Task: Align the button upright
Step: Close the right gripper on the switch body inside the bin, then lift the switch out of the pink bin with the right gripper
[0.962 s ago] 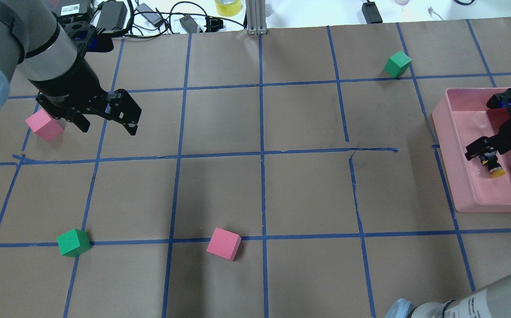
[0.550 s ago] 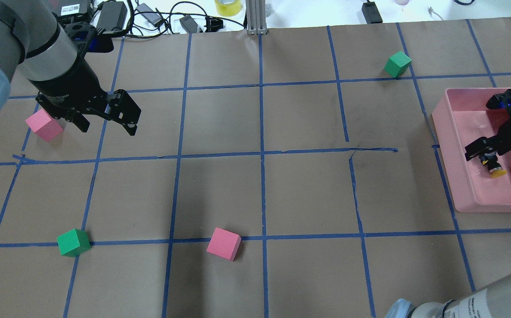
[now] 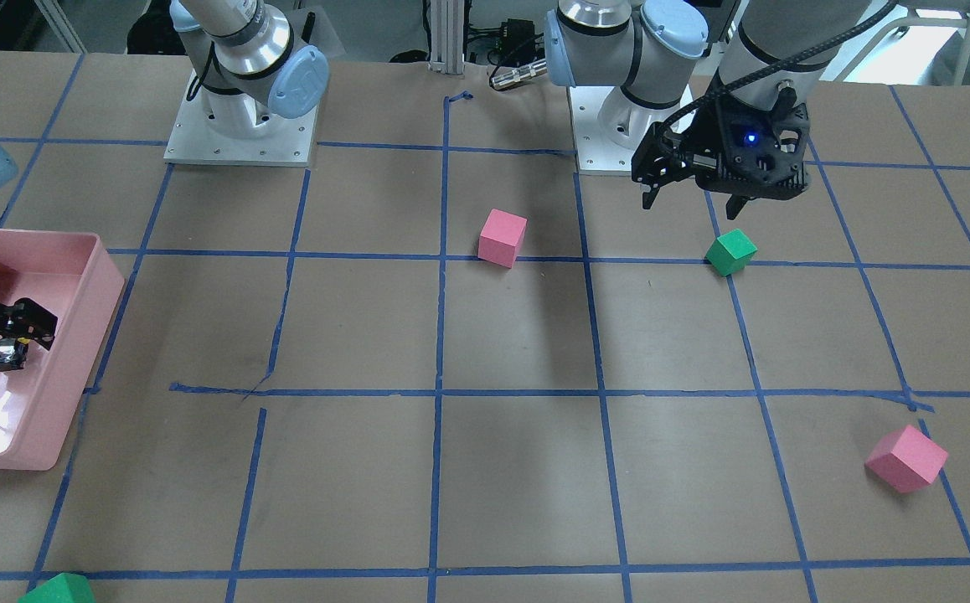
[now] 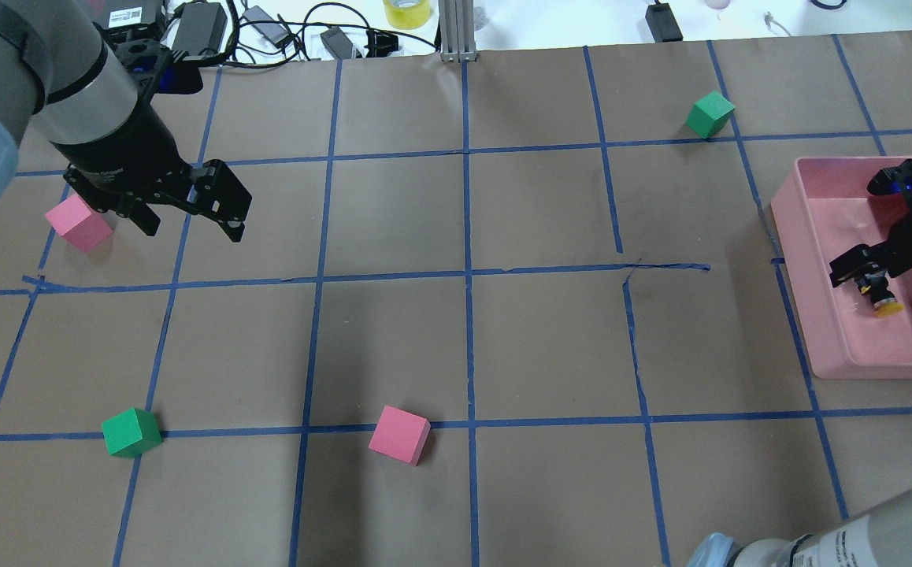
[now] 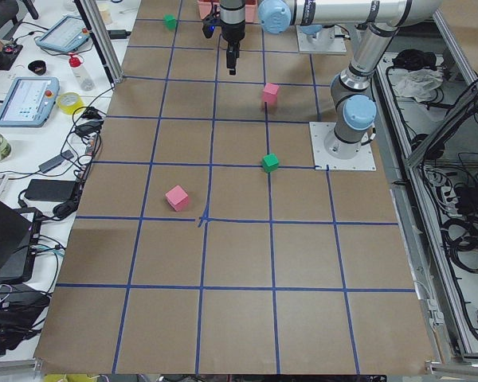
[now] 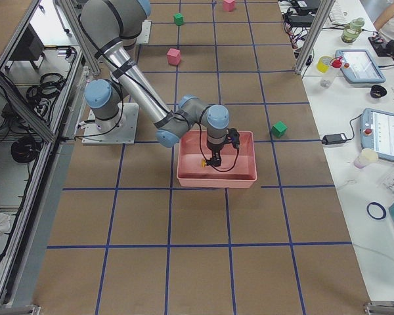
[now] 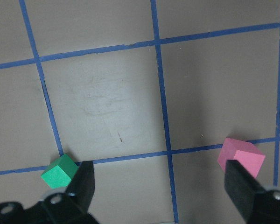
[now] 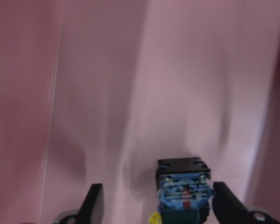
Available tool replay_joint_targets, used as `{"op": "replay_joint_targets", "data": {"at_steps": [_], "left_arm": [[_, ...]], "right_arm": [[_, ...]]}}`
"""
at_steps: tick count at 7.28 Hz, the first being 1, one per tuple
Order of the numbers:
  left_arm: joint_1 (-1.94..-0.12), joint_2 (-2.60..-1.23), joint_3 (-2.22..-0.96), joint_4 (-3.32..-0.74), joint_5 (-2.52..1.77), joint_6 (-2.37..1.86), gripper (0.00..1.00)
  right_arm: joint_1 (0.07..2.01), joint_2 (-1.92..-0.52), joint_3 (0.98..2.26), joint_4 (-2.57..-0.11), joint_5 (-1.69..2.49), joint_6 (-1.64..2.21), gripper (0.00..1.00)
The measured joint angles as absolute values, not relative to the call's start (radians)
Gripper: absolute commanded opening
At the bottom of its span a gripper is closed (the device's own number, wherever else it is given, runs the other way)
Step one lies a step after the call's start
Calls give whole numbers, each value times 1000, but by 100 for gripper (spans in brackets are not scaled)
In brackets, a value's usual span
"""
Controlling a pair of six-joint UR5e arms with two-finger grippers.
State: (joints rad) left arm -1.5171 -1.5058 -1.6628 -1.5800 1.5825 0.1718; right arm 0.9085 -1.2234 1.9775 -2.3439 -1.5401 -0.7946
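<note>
The button [image 4: 881, 295] lies tipped over inside the pink bin [image 4: 802, 260], with its yellow cap [image 4: 889, 306] pointing toward the robot's side. My right gripper [image 4: 869, 276] is low in the bin and open. In the right wrist view [image 8: 158, 205] its fingers stand on both sides of the button's black-and-grey body [image 8: 183, 186]; the right finger [image 8: 226, 203] is close to it and the left finger stands apart. My left gripper [image 4: 192, 228] is open and empty above the table at the far left, next to a pink cube [image 4: 78, 222].
A green cube [image 4: 131, 432] and a pink cube [image 4: 399, 435] sit near the robot's side, and another green cube [image 4: 709, 114] sits at the far right. Cables and power bricks [image 4: 267, 31] lie beyond the table's far edge. The bin's walls surround the right gripper.
The right gripper has not moved inside the bin, with the button still between its fingers. The left arm has not moved.
</note>
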Motion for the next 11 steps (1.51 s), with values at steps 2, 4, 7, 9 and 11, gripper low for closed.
{"op": "replay_joint_targets", "data": {"at_steps": [2,4,7,9,11], "left_arm": [[-1517,-1506,-1663,-1580,1583,172,100],[-1517,-1506,-1663,-1580,1582,172,100],[-1517,-1506,-1663,-1580,1583,173,100],[-1517,-1507,-1663,-1576,1582,173,100],[-1518,-1509,-1659,-1566,1578,172,100]], "right_arm": [[908,-1224,1973,-2342,-1546,-795,22],[909,-1225,1969,-2336,-1547,-793,11],[908,-1233,1963,-2332,-1547,-782,3],[912,-1246,1907,-2300,-1546,-770,0],[933,-1285,1797,-2140,-1548,-703,0]]}}
